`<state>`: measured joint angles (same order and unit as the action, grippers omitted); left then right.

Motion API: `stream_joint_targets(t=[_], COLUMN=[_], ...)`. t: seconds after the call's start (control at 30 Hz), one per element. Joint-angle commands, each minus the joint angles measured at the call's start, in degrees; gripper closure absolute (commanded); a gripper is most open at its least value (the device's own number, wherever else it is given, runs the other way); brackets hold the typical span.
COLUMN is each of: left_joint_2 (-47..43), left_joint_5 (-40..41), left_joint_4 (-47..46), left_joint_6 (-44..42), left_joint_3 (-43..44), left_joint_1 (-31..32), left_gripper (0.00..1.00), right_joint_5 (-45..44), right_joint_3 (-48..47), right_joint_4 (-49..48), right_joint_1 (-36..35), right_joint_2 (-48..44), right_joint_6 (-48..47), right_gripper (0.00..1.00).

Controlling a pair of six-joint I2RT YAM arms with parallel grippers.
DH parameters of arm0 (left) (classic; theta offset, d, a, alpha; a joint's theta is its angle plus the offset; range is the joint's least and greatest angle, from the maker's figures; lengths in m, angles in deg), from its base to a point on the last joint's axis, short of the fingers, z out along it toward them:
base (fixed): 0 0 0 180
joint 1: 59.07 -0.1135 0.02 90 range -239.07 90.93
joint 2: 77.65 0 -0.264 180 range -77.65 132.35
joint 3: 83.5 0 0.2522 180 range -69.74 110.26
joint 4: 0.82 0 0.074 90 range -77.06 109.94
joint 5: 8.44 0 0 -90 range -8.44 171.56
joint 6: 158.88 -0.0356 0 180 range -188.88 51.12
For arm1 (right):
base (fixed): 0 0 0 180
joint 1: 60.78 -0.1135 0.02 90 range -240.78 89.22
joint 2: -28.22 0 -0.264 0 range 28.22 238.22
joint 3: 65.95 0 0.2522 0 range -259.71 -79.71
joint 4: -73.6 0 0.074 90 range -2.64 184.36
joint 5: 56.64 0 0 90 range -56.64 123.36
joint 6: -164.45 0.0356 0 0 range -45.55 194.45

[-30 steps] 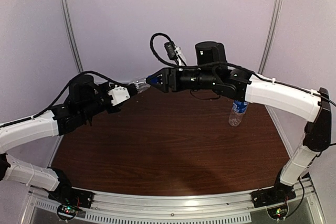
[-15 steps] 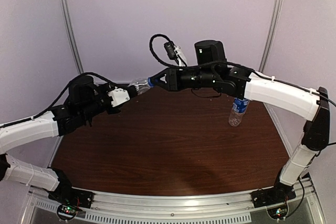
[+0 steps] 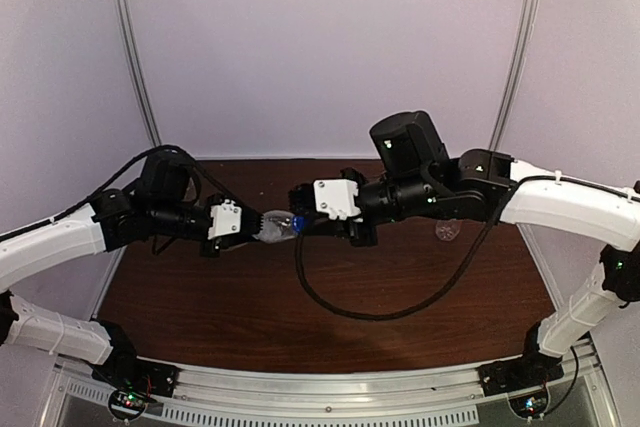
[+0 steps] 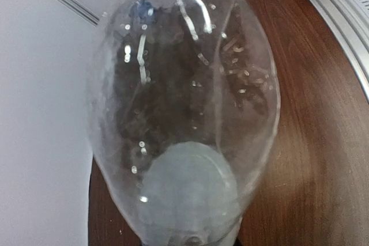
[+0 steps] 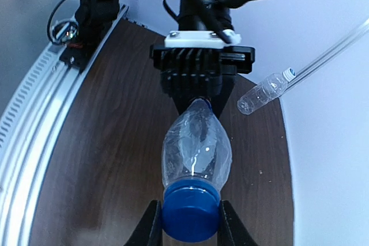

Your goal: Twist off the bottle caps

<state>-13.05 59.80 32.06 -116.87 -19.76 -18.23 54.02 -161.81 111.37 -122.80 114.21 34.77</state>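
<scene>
Right fingers (image 5: 149,231) tight on blue cap (image 5: 190,214) (wrist view), left fingers (image 5: 180,93) seemingly on bottle (image 5: 198,148).

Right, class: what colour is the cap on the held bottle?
The cap is solid dark blue, clearest in the right wrist view.

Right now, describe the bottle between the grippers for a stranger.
Look over the middle of the brown table. The bottle is held level there between left gripper and right gripper. Clear, label-free, dark blue cap; the bottle by the wall has a white one.
</scene>
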Motion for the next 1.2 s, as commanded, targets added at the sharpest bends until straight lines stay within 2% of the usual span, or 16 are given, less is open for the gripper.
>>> stream_joint_targets(t=[0.0,0.13,0.23,0.27,0.37,0.43,0.47,0.5,0.6,0.67,0.77,0.83,0.93,0.97,1.03,1.17], left_joint_2=[0.79,0.61,0.62,0.55,0.31,0.18,0.13,0.03,-0.55,-1.13,-1.46,-1.26,-1.05,-0.95,-0.81,-0.5], left_joint_5=[-4.28,-4.11,-4.17,-3.92,-2.98,-2.62,-2.42,-2.18,-0.15,4.06,12.56,18.76,25.24,26.43,28.34,28.92], left_joint_4=[8.42,8.84,7.89,6.77,4.17,3.57,3.5,3.48,1.07,-3.65,-12.78,-18.17,-26.39,-28.56,-32.2,-31.93], left_joint_6=[-2.25,-2.4,-1.87,-1.28,0.03,0.14,0.15,0.16,1.99,5.39,9.88,9.9,5.22,3.65,1.99,1.07], left_joint_3=[1.79,1.27,1.18,1.18,1.09,1.09,1.02,0.96,-0.05,-1.44,-2.81,-3.52,-5.26,-6.17,-7.11,-6.81], left_joint_1=[-0.5,-0.5,-0.5,-0.5,-0.5,-0.52,-0.5,-0.52,-0.51,-0.52,-0.51,-0.5,-0.5,-0.5,-0.5,-0.5], left_gripper=[0.92,0.92,0.92,0.92,0.92,0.92,0.92,0.92,0.93,0.92,0.89,0.89,0.89,0.89,0.89,0.89], right_joint_5=[-8.66,-14.29,-14.2,-13.73,-13.45,-13.46,-13.72,-13.87,-13.32,-11.29,-1.53,3.73,7.69,6.48,4.5,4.61], right_joint_3=[-0.92,0.78,1.58,1.93,3.29,3.75,3.74,3.74,4.06,4.06,2.01,-0.06,-1.2,-1.06,-1.51,-2.19], right_joint_4=[4.04,2.25,0.27,-0.95,-5.17,-7.59,-8.62,-9.59,-12.76,-15.58,-18.82,-21.13,-23.69,-23.62,-22.09,-23.13], right_joint_1=[-3.45,-4.53,-4.98,-5.2,-5.6,-5.7,-5.71,-5.71,-5.59,-4.42,0.81,5.49,11.21,11.71,11.6,10.69], right_joint_2=[-0.39,-1.41,-1.17,-0.98,-0.69,-0.78,-0.88,-1.18,-2.63,-3.62,-3.48,-1.65,1.62,2.38,3.47,4.93], right_joint_6=[-20.88,-27.86,-27.93,-27.01,-23.85,-21.0,-19.11,-17.15,-9.73,-0.19,24.74,43.95,66.45,69.72,71.06,71.91], right_gripper=[1.0,1.0,1.0,0.94,0.5,0.26,0.05,0.01,0.0,0.0,0.0,0.0,0.12,0.14,0.09,0.09])
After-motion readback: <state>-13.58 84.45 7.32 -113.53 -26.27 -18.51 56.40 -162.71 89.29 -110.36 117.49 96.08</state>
